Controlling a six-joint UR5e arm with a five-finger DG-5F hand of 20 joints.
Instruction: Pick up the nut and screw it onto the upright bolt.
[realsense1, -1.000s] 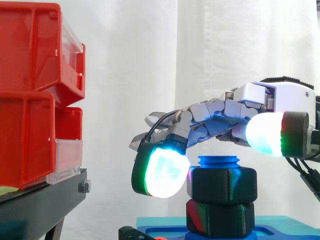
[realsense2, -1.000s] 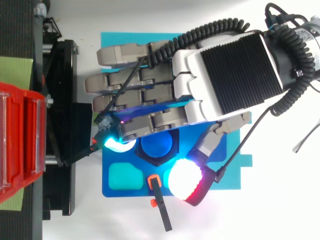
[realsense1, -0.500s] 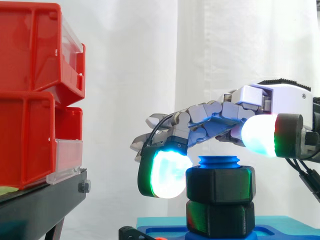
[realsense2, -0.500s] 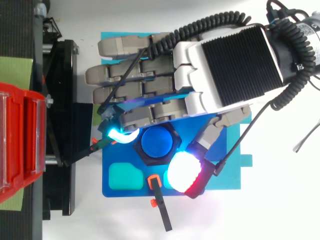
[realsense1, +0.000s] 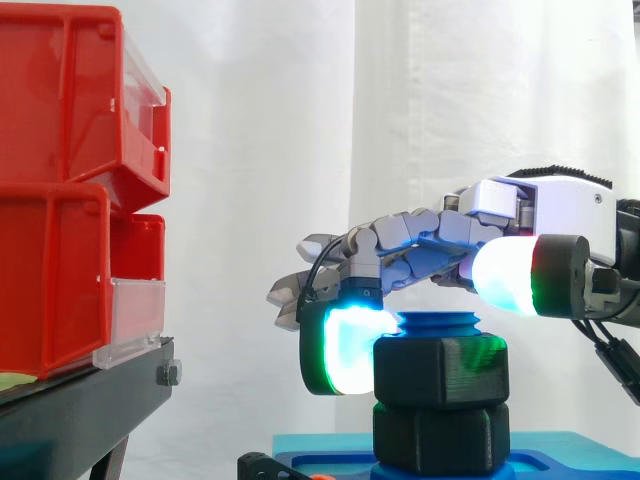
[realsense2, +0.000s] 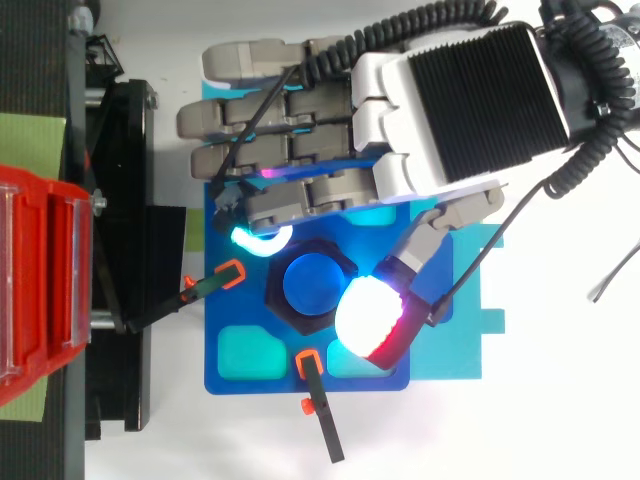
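nut (realsense1: 440, 370) threaded on upright bolt (realsense1: 437, 322), tip showing above | hand (realsense2: 450, 100) is open at nut, fingers curled | pickup and start look done; you likely have final turns and release left

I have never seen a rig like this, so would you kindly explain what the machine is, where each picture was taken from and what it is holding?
This is a robot arm carrying a mechanical hand; the glowing pads are its own fingertips. The side view looks level across the work; the top view looks straight down on it. On a blue tray stands an upright blue bolt with two black hexagonal pieces stacked on it. The hand isn't holding the upper one, the nut: one finger pad is beside it, and the thumb is higher, clear of it. At the side view's left, red bins sit on a black stand.
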